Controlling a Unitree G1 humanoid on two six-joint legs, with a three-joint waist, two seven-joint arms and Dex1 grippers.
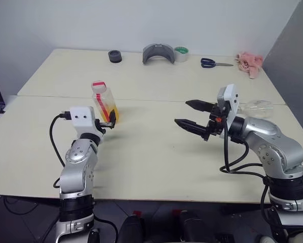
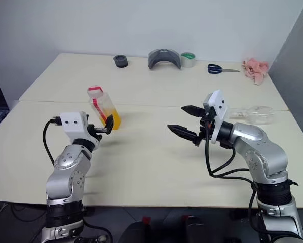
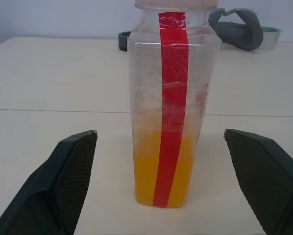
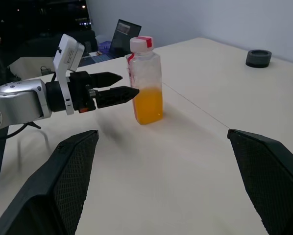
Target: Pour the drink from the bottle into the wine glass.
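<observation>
Bare table (image 1: 156,152) between bottle (image 1: 105,104) and right pincer (image 1: 191,115).

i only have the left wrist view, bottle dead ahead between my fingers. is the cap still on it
Observer: Yes, the bottle still has its red-and-white cap on.
Operator: where's the wine glass
Observer: The wine glass lies on its side on the table, behind the right arm.
Operator: is the right gripper holding anything
Observer: No, the right gripper hangs open and empty above the table, pointing toward the bottle.
Operator: left gripper touching the bottle yet
Observer: The left gripper is open at the bottle; I cannot tell whether the fingers touch it.
</observation>
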